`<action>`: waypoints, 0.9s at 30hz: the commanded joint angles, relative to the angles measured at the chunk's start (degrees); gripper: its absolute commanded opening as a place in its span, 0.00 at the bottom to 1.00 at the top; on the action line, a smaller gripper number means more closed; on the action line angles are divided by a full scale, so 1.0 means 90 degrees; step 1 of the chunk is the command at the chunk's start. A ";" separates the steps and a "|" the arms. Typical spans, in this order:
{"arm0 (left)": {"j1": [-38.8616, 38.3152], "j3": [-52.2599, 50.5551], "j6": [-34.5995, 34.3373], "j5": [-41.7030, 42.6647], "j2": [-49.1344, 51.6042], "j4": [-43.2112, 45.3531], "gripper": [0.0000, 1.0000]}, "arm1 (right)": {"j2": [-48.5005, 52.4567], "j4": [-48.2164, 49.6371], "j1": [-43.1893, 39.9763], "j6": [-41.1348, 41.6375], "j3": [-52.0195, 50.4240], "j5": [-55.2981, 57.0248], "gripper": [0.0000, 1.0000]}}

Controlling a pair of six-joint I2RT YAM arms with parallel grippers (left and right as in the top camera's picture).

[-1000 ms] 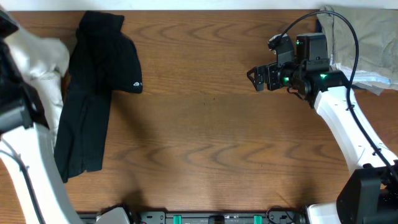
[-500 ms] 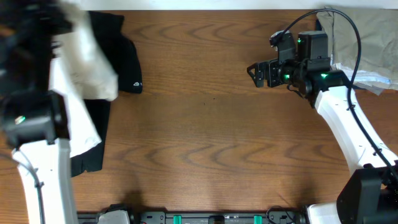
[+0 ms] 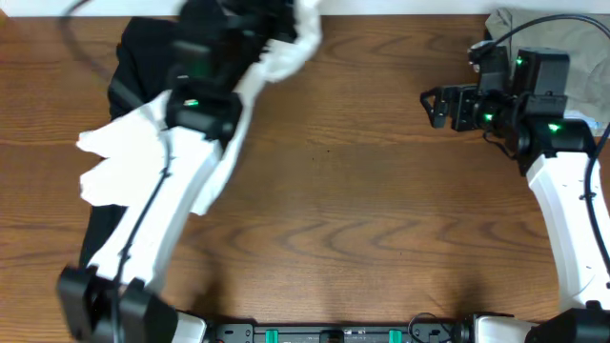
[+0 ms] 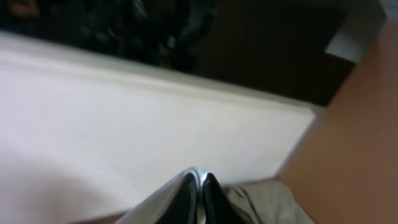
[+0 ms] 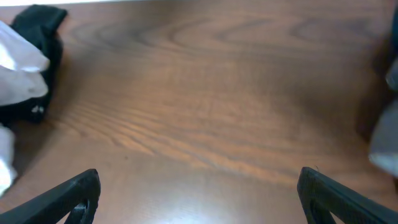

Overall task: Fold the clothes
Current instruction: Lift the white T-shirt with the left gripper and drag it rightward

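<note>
My left gripper (image 3: pixel 284 29) is at the table's back edge, blurred, shut on the white shirt (image 3: pixel 124 162). The shirt trails from the gripper back under the arm to the left. In the left wrist view the fingers (image 4: pixel 186 196) are pressed together on a fold of white fabric (image 4: pixel 198 177). The long black garment (image 3: pixel 143 71) lies at the far left, partly under the shirt and arm; it also shows in the right wrist view (image 5: pixel 34 37) beside the white shirt (image 5: pixel 18 62). My right gripper (image 3: pixel 434 105) is open and empty over bare wood, its fingers (image 5: pixel 78 193) wide apart.
A khaki garment (image 3: pixel 581 38) is piled at the back right corner behind the right arm. The brown wooden table (image 3: pixel 362 210) fills the middle. A white wall (image 4: pixel 124 112) runs behind the table in the left wrist view.
The left arm has swung from the far left to the right along the back edge, dragging the white shirt over the black garment. The right gripper has shifted a little to the right.
</note>
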 commanded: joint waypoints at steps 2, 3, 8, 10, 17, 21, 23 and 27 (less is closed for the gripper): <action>-0.0678 0.0124 -0.0134 -0.0078 0.0464 0.0109 0.06 | -0.0024 -0.0172 -0.0374 0.0095 0.0114 -0.0063 0.99; -0.0845 0.0124 -0.0134 -0.0078 0.0619 0.0092 0.06 | -0.0024 -0.0185 -0.0469 0.0095 0.0114 -0.0066 0.99; -0.1547 0.0124 -0.0141 -0.0078 0.1275 0.0029 0.06 | -0.0024 -0.0192 -0.0879 0.0097 0.0114 -0.0087 0.99; -0.1773 0.0124 -0.0189 -0.0080 0.1479 0.0029 0.06 | -0.0024 -0.0189 -0.1035 0.0095 0.0114 -0.0197 0.99; -0.2453 0.0121 -0.0415 -0.0080 0.1928 0.0049 0.06 | -0.0024 -0.0187 -0.1523 0.0095 0.0114 -0.0454 0.99; -0.2475 0.0124 -0.0415 -0.0080 0.1940 0.0058 0.12 | -0.0024 -0.0187 -0.1717 0.0095 0.0114 -0.0639 0.99; -0.2370 0.0124 -0.0415 -0.0078 0.1899 0.0061 0.37 | -0.0024 -0.0187 -0.1746 0.0090 0.0114 -0.0687 0.99; -0.1926 0.0124 -0.0420 -0.0073 0.1661 -0.0151 0.93 | -0.0024 -0.0189 -0.1736 0.0032 0.0114 -0.0760 0.99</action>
